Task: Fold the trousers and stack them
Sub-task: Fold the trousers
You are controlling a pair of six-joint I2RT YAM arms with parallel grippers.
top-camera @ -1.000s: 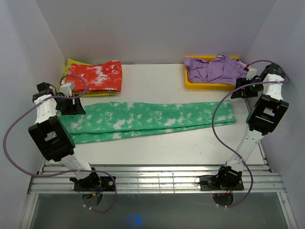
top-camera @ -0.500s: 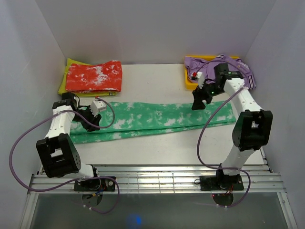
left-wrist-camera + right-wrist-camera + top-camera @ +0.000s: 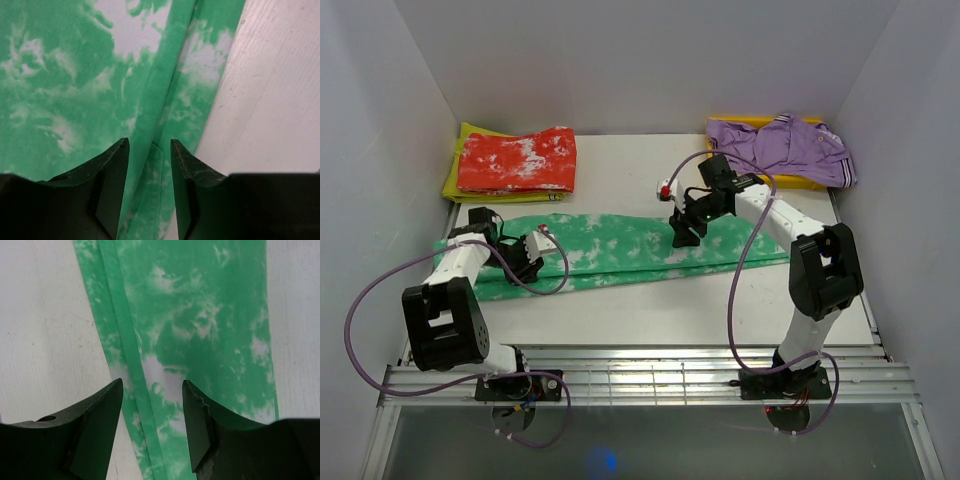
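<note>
The green trousers with white tie-dye blotches lie flat and long across the middle of the table, legs side by side. My left gripper is low over their left part, near the front edge. In the left wrist view it is open and empty, with a seam of the trousers between the jaws. My right gripper is low over their right-of-middle part. In the right wrist view it is open and empty, straddling the hemmed edge of the trousers.
A red-and-white blotched folded garment lies on a yellow cloth at the back left. A purple garment fills a yellow tray at the back right. White walls close in three sides. A metal rail runs along the front.
The right arm has swung in from the back right and the left has come down lower, both now over the trousers, the left over their left part and the right over their right-of-middle part. Both grippers stay empty.
</note>
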